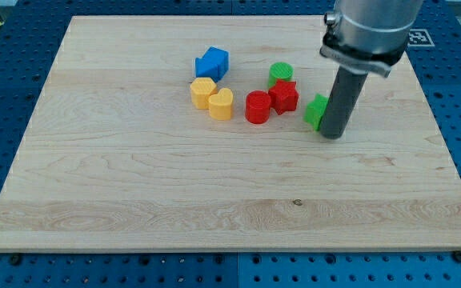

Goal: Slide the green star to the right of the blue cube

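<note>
The green star (316,110) lies right of the board's middle, partly hidden behind the rod. My tip (334,134) rests on the board against the star's right side. The blue cube (212,62) sits further to the view's left and nearer the top. A green cylinder (280,74), a red star-like block (283,96) and a red cylinder (257,106) lie between the cube and the green star.
Two yellow blocks, one hexagonal (202,92) and one heart-shaped (222,103), sit just below the blue cube. The wooden board (214,192) lies on a blue perforated table. The arm's grey body (370,32) hangs over the board's top right.
</note>
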{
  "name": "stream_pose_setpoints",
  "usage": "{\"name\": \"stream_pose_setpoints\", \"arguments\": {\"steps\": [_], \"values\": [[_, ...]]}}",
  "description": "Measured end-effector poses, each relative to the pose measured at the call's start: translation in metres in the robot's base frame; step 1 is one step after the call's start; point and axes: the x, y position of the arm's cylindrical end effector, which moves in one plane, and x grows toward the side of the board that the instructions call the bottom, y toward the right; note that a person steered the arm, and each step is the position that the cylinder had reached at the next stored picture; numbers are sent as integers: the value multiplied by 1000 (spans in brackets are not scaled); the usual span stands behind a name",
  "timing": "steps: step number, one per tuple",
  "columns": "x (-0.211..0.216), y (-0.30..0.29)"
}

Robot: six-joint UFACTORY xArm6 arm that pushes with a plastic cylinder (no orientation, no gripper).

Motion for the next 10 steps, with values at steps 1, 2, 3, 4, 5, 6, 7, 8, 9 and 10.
{"name": "stream_pose_setpoints", "arguments": {"steps": [1,2,3,4,5,6,7,8,9,10], "values": [[-39,15],[-79,16],[-70,28],[-32,42],[-7,30],[-3,3],[-7,-30],[-33,-30],[-67,-8],[-112,-4]]}}
